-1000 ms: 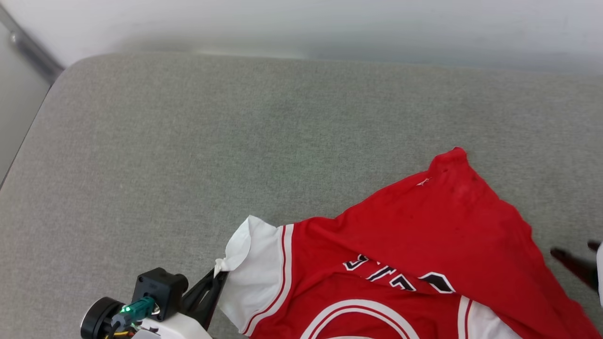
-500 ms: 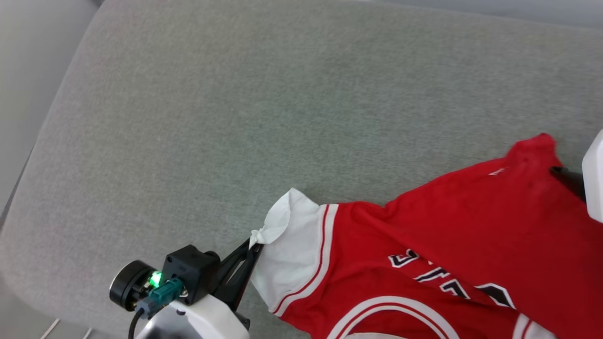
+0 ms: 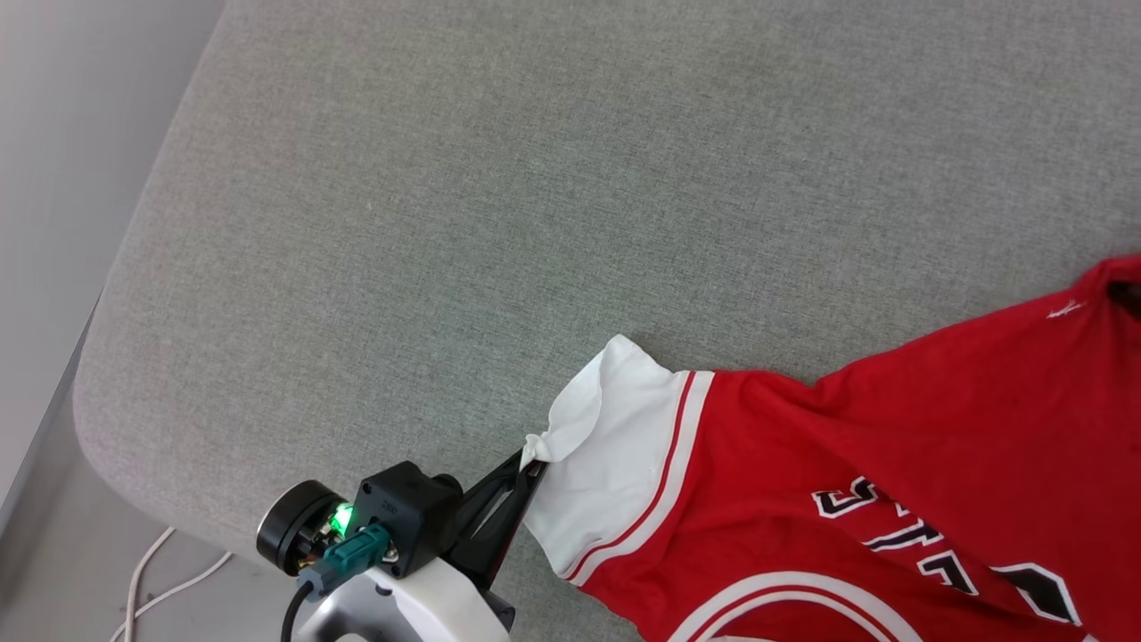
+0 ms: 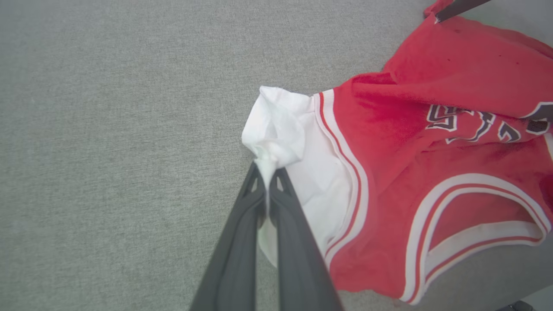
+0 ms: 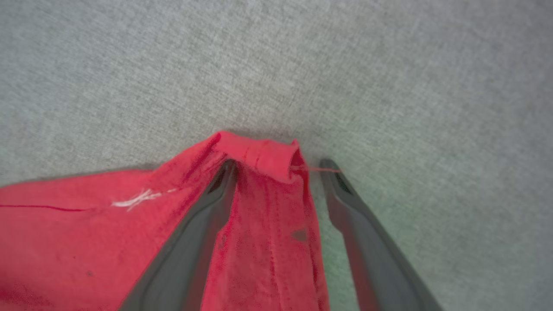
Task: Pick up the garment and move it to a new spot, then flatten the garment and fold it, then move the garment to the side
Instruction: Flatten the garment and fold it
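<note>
pinching the white sleeve (image 3: 615, 428) of the garment (image 3: 891, 428) on the cushion (image 3: 446, 223) with the left gripper (image 4: 268, 170), straddling its red corner (image 5: 259, 151) with the right gripper (image 5: 278, 164) spread, risking a one-sided tug bunching the cloth.

The grey cushion (image 3: 446, 223) lies bare over its far and left parts — open room for a pass. The shirt (image 3: 847, 464) covers the near right. Off the left edge, a white cable (image 3: 134, 580) lies on the floor (image 3: 62, 544).
</note>
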